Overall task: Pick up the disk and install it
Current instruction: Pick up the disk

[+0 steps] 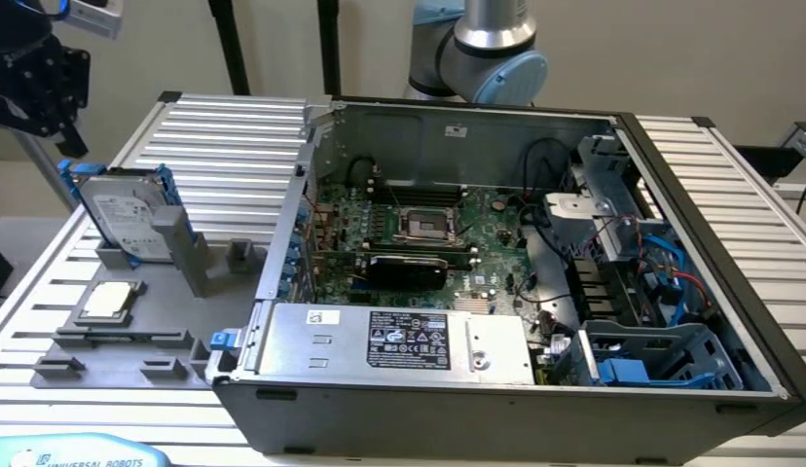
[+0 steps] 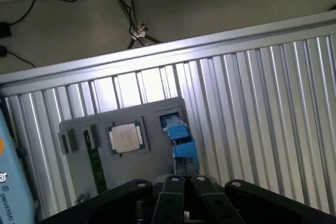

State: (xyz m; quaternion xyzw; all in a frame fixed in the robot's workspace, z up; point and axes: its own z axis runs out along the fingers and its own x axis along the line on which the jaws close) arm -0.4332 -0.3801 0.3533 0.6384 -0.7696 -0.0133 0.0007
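End effector (image 2: 185,182) closed tight, gripping nothing, high outside the computer case (image 1: 442,413); disk (image 1: 122,216) upright in its grey holder (image 1: 182,248) beside that case, untouched; pick-up stage, seemingly; calls for opening up and lining over the disk's top edge.

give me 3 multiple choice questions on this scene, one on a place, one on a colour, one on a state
1. Where is the disk?
A) standing on edge in the grey fixture beside the computer case
B) lying inside the case
C) clamped in the gripper

2. What colour is the disk's carrier?
A) red
B) blue
C) yellow

3. How are the fingers of the gripper?
A) spread wide
B) shut on the disk
C) shut, holding nothing

Answers:
1 A, the exterior view shows it upright in the fixture outside the case.
2 B, a blue frame runs round the silver-grey drive.
3 C, the wrist view shows them together, with the disk apart from them in the fixture.
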